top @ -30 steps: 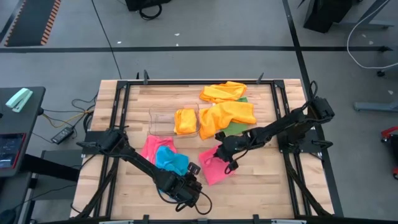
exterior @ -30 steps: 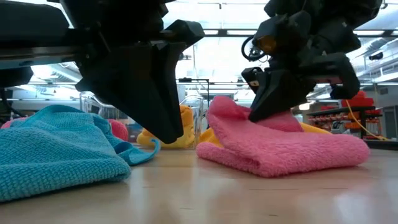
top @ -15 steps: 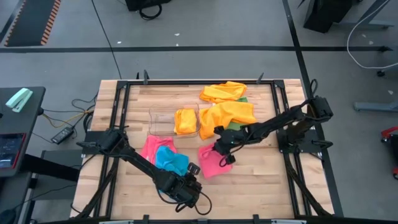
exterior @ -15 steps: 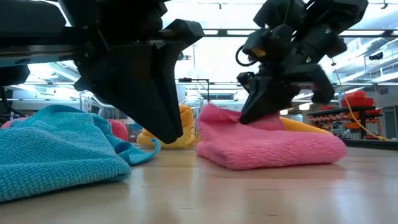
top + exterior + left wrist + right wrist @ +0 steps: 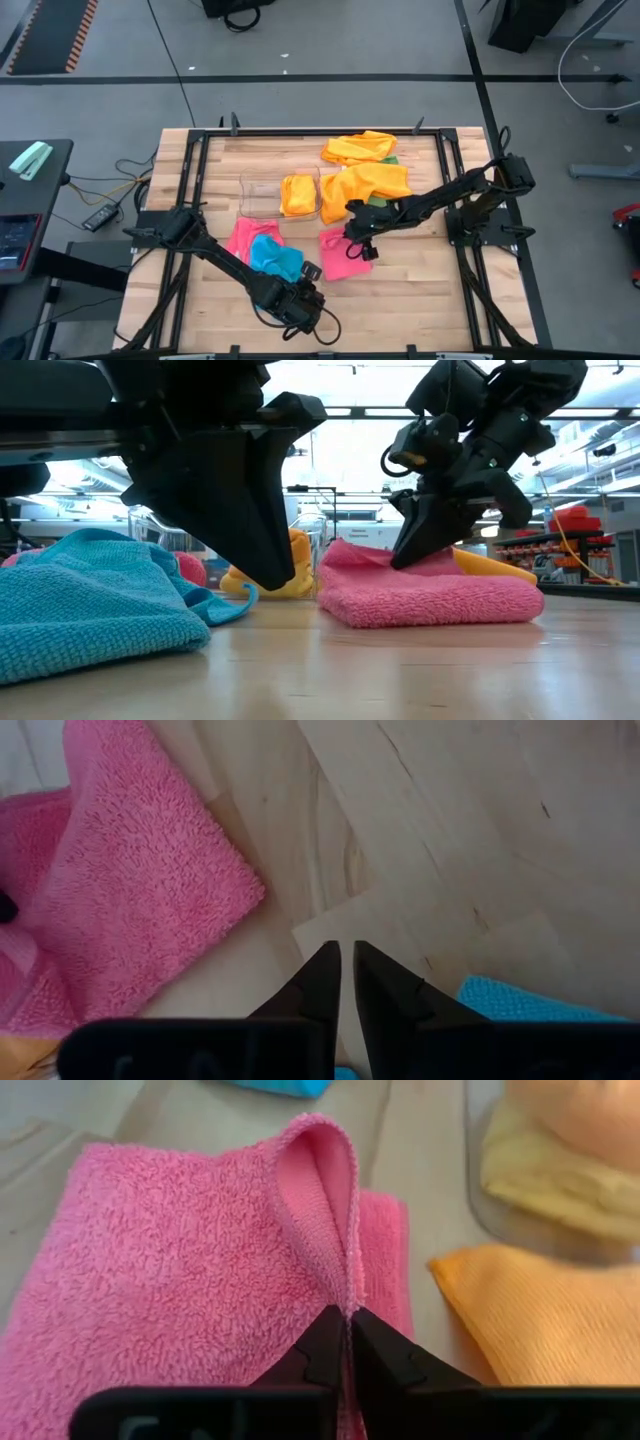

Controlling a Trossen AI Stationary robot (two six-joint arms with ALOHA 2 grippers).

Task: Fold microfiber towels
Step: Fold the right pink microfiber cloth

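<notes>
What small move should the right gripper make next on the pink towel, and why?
Probably open and lift away: the right gripper pinches a raised edge of the folded pink towel, which already lies doubled on the table.

Two pink towels [image 5: 344, 254] [image 5: 241, 238], one blue towel [image 5: 273, 256], two orange towels [image 5: 360, 148] [image 5: 372, 184], one green towel [image 5: 379, 206], one yellow towel [image 5: 298, 194] in one clear bin [image 5: 258, 196], two grippers [image 5: 362, 247] [image 5: 312, 303], one desk [image 5: 420, 290]

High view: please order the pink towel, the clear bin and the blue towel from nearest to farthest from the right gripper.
From the right gripper:
1. Pink towel, pinched in its fingers.
2. Clear bin, toward the table's back left.
3. Blue towel, at the left; nearly as close as the bin.
</notes>
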